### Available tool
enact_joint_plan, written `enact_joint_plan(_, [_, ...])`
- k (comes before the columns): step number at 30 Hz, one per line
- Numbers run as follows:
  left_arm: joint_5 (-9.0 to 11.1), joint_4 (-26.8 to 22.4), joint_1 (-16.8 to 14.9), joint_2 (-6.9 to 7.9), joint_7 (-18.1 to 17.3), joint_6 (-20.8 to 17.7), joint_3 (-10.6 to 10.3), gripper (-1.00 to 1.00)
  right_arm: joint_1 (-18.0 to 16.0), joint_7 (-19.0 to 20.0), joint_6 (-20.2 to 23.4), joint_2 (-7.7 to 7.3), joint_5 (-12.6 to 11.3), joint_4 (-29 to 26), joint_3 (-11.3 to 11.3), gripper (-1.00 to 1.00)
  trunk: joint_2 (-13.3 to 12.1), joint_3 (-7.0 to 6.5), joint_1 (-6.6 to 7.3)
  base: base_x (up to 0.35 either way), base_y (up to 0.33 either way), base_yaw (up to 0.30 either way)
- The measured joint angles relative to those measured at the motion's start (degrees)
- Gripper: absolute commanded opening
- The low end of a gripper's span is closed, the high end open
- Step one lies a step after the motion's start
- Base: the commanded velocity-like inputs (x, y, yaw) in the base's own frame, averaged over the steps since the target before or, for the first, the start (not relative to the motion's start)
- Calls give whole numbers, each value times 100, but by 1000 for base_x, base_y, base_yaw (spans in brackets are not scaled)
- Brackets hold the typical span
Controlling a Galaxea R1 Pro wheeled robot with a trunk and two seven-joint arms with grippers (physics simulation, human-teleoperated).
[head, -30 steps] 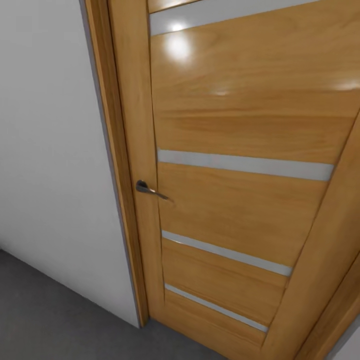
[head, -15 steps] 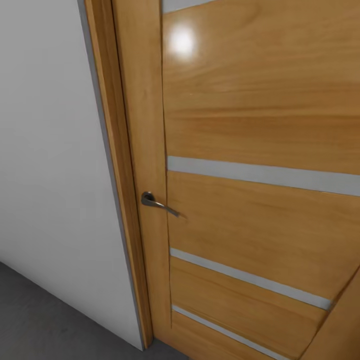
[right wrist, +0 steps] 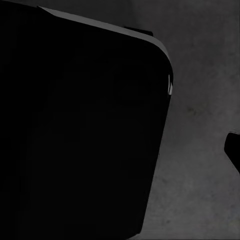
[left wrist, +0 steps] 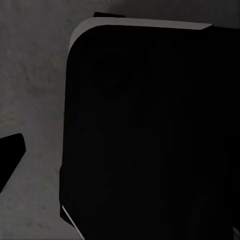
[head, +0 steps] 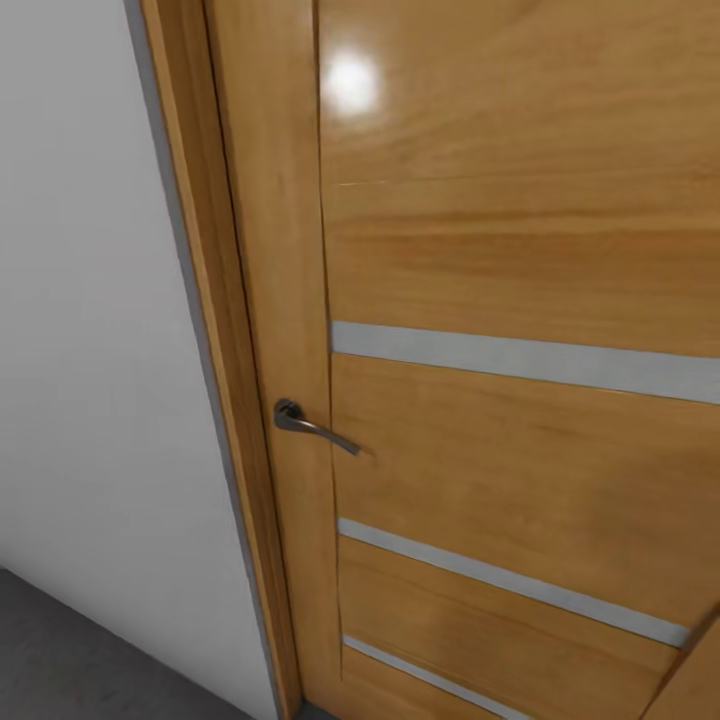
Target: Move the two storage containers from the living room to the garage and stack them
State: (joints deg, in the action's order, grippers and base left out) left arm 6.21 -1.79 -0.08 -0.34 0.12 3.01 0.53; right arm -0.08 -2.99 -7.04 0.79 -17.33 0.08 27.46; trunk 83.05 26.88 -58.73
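Facing the robot's head camera at close range is a wooden door (head: 520, 400), honey-coloured and glossy, with a bright light reflection high on its panel. Three pale grey horizontal strips (head: 520, 360) cross the panel, one at mid-height and two lower down. A dark metal lever handle (head: 310, 424) sits on the door's left edge, its lever pointing right and slightly downward. The door frame (head: 200, 350), in matching wood, runs just left of the handle, top to bottom. Left of the frame stands a plain pale grey wall (head: 90, 350). At the near left corner, a strip of the floor (head: 80, 660) shows dark grey and speckled, meeting the wall's base.

From the left wrist camera, a large black rounded body (left wrist: 150, 135), probably part of the robot itself, lies over the same dark grey floor (left wrist: 30, 75); a small dark shape (left wrist: 9, 155) juts in at one edge, too dim to identify. The right wrist camera gives a similar picture: a black rounded mass (right wrist: 75, 130) over grey floor (right wrist: 200, 150).

Whether either claw is released or clenched I cannot tell. The two storage containers are not located at this position; nothing in view marks the surroundings as the garage.
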Motion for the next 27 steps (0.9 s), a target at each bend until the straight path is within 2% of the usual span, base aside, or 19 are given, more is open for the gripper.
enact_joint_plan(16, [0,2,0,0,3,2,0,100,0,0,0,-2,-16,0,0,100,0,0,0,1,0,-239])
enact_joint_plan(27, [1,3,0,0,-4,3,0,100,0,2,-9,-2,-15,0,-9,100,0,0,3,223,146,-37])
